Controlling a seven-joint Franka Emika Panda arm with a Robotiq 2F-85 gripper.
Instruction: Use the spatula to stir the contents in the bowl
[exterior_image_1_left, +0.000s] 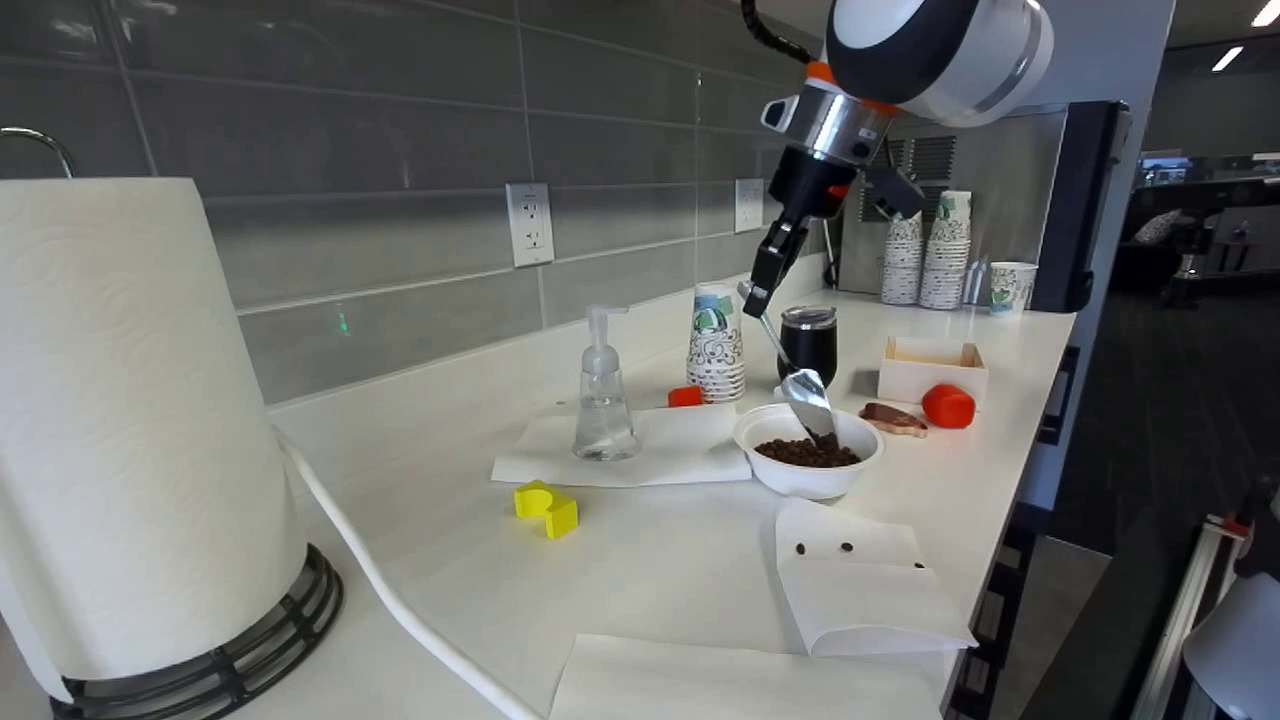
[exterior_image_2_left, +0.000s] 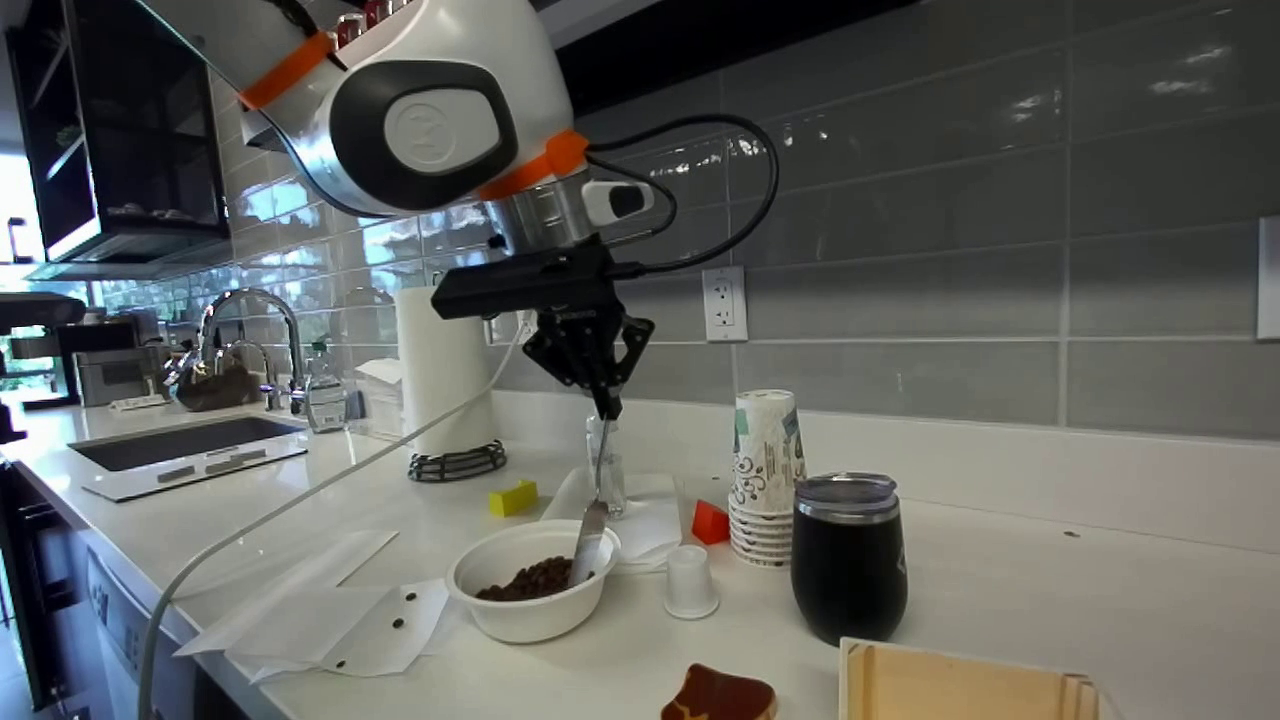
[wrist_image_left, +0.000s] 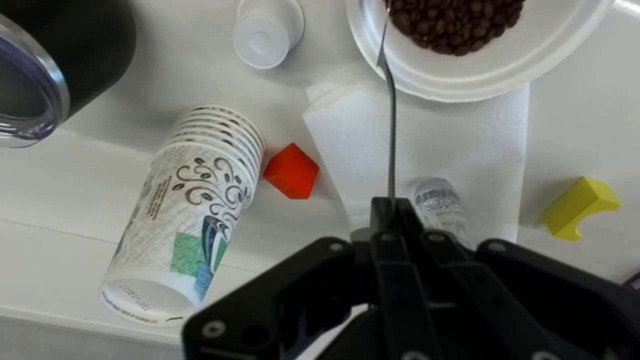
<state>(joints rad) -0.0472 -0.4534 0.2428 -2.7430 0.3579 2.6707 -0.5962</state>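
The white bowl (exterior_image_1_left: 800, 482) stands on the counter and also shows at the side of its wall (exterior_image_2_left: 532, 624) and at its rim (wrist_image_left: 480, 86). It holds the contents, a dark brown heap of bean-like pieces (exterior_image_1_left: 806, 453) (exterior_image_2_left: 530, 580) (wrist_image_left: 452, 25). My gripper (wrist_image_left: 392, 205) is shut on the thin metal handle of the spatula (wrist_image_left: 392, 125) and is above the bowl in both exterior views (exterior_image_1_left: 757, 300) (exterior_image_2_left: 608, 408). The spatula's flat shiny head (exterior_image_1_left: 808, 398) (exterior_image_2_left: 589, 540) slants down into the bowl, and its tip touches the contents near one side. In the wrist view the tip is partly cut off.
Close to the bowl are a white pod (exterior_image_2_left: 690, 582), a stack of paper cups (exterior_image_1_left: 716, 345), a black cup (exterior_image_2_left: 848, 570), a clear pump bottle (exterior_image_1_left: 604, 410), a red block (wrist_image_left: 291, 171) and a yellow block (exterior_image_1_left: 547, 508). A napkin (exterior_image_1_left: 860, 580) with stray beans lies beside it.
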